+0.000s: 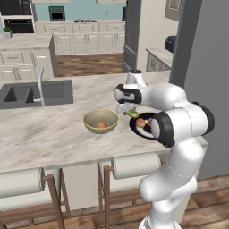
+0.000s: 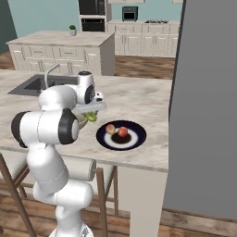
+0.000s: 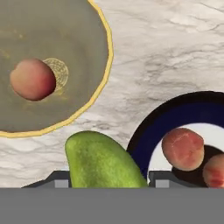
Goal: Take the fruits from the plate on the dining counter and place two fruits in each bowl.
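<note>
I have the green fruit point(image 3: 103, 161) pinched in my gripper point(image 1: 131, 112); the tan bowl point(image 1: 101, 121) lies just left, one apple point(image 1: 102, 125) inside.

Green oblong fruit point(image 3: 101, 159) is up off the dining counter point(image 1: 53, 129), over the bare stone between the tan-yellow bowl point(image 1: 101, 121) and the dark navy plate point(image 2: 121, 135), its long axis tilted. One reddish-orange fruit point(image 3: 33, 79) lies in the bowl's olive inside, just off the centre. Two more reddish-orange fruits, one point(image 3: 183, 148) and another point(image 3: 215, 171), sit touching side by side on the plate's middle; plate lies close to the counter's near edge, bowl well in from it.
</note>
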